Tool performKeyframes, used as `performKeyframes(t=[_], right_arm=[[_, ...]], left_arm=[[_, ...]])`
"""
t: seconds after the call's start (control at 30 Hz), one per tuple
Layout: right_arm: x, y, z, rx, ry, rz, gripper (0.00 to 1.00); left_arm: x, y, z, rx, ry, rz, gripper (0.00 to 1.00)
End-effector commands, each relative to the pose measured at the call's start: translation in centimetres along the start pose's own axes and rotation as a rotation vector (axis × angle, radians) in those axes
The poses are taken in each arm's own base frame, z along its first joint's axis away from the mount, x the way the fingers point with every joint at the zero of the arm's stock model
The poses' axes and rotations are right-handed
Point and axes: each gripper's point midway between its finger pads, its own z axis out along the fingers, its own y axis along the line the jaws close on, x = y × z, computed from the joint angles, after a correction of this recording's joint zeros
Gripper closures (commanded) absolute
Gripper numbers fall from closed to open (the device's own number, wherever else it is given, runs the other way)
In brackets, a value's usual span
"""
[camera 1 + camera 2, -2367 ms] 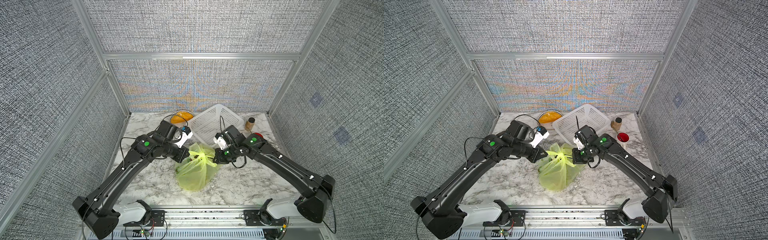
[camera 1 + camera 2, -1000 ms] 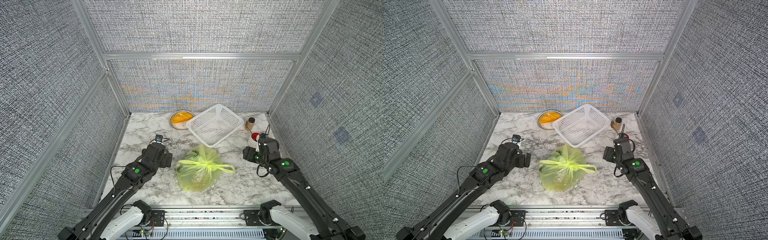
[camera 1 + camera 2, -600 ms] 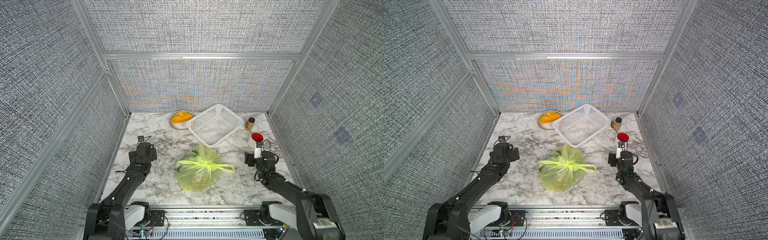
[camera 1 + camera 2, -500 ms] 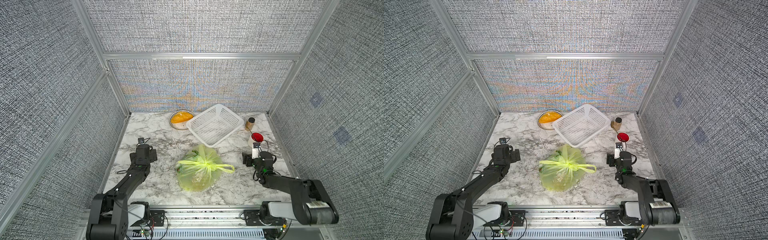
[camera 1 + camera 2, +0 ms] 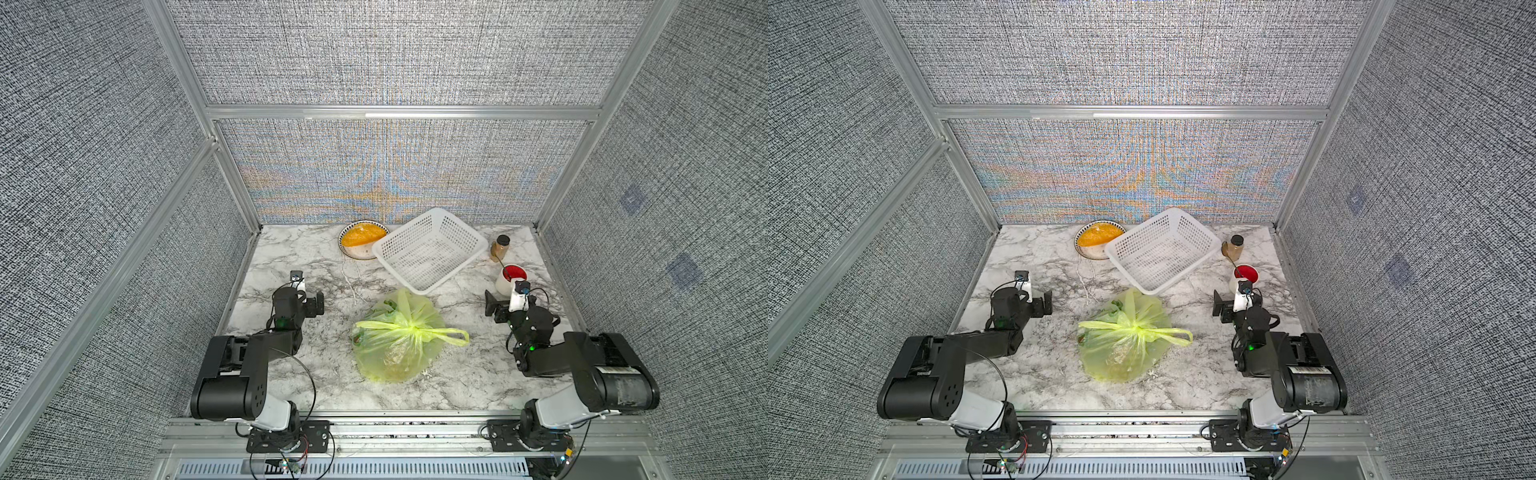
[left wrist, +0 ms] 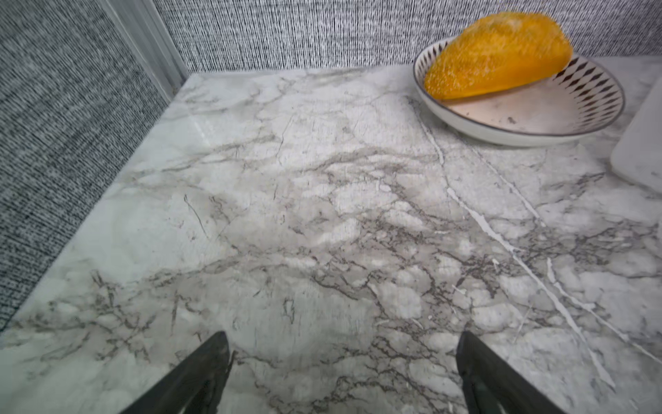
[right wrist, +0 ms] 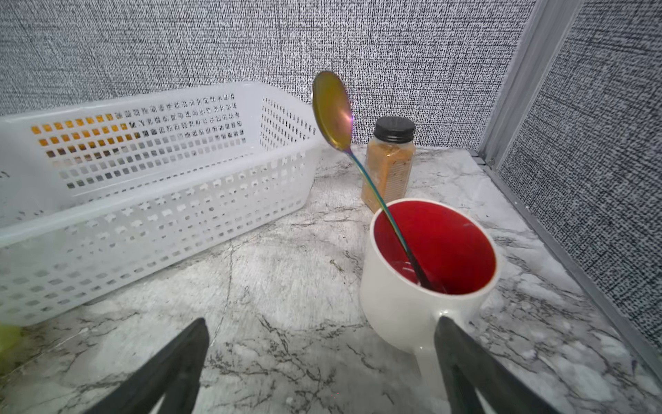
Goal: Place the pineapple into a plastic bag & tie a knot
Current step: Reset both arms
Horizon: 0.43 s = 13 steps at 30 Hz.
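plastic bag (image 5: 395,345) lies mid-table between the arms, touching neither, just in front of the white basket (image 5: 430,249); a brownish bulk inside is presumably the pineapple. knot (image 5: 410,329) sits on top, one loop trailing toward the right arm. left gripper (image 6: 340,346) and right gripper (image 7: 318,328) both gape, empty. risks, as judged: the slick film may let the knot slip if lifted; the right jaw sits just beside the mug (image 7: 394,308), so a sideways swing could tip it and its spoon (image 7: 331,107)

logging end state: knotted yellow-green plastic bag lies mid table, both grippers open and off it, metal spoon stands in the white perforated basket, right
Not quite: the metal spoon stands in the white mug with the red inside, as the right wrist view shows. The rest holds.
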Motion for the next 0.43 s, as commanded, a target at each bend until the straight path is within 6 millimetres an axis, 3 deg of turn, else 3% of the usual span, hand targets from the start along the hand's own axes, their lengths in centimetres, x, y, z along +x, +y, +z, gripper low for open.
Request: performKeyframes(t=[0.0,0.23,0.4], right_arm=[[-0.95,-0.05,-0.16,0.003,-0.049,0.010,0.02],[-0.76,-0.14,0.23,0.007,-0.025,0.005,0.02],[-0.85,-0.23,0.15,0.050,-0.027,-0.008,0.02]], left_arm=[[-1.55,-0.60,0.06,0.030,-0.050,0.030,0.00],[-1.22,-0.36,0.87,0.019,-0.003,0.026,0.00],[-1.49,-0.64,-0.01,0.035,-0.044,0.033,0.00]])
